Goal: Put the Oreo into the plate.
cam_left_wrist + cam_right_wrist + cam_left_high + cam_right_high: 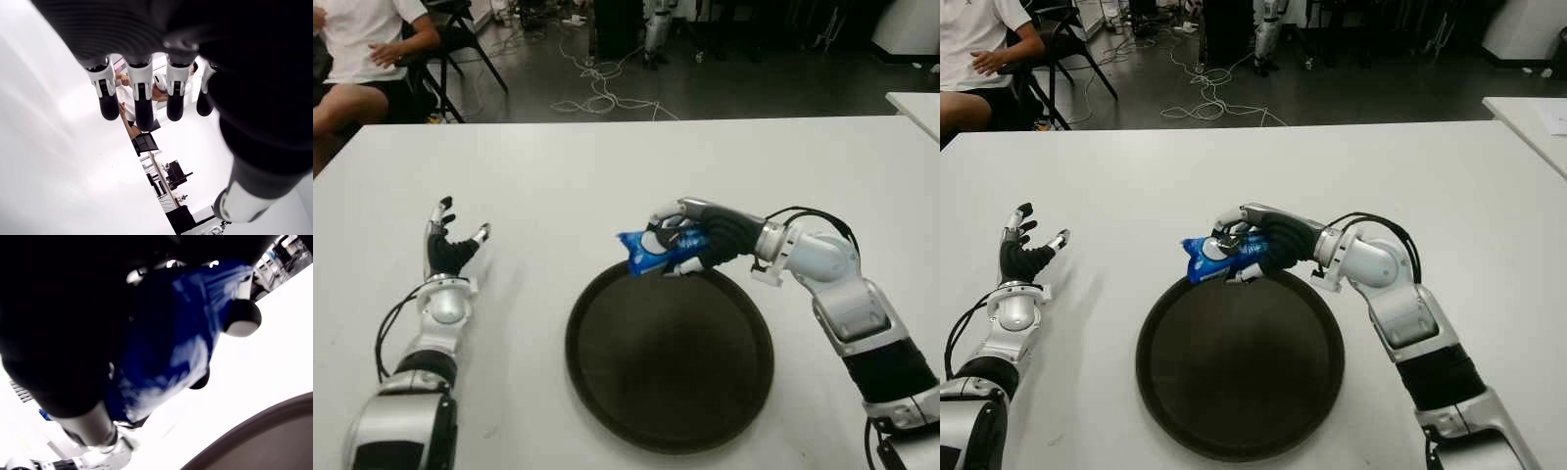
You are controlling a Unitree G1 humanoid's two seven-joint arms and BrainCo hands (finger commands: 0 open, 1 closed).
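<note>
Right robot hand (690,240): fingers curled around the blue Oreo pack (656,250), thumb on the near side and the other fingers over the top; the grip is closed on the pack, which the right wrist view confirms, blue wrapper filling the palm.
Oreo pack: held clear of the counter (607,176), sticking out past the fingertips toward the robot's left, tilted a little downward at its free end.
Pack relative to the plate: it hangs at the far rim of the dark round plate (607,392), roughly above that edge and not yet over the middle; whether it touches the rim I cannot tell.
Why held this way: a side-on wrap with the pack protruding probably lets the fingers release it downward without the palm getting over the plate's lip.
Plate: lies just below and nearer the robot than the right robot hand, so a short pull inward and down should bring the pack over the flat bottom.
Left robot hand (450,250): well off to the left of the plate, palm up, fingers spread and holding nothing; its wrist view shows straight fingertips (144,105) with white surface, a person and part of the room behind. It seems kept aside to leave the path free.
Step in hand: carry appears nearly finished; lowering and letting go are not yet done.
</note>
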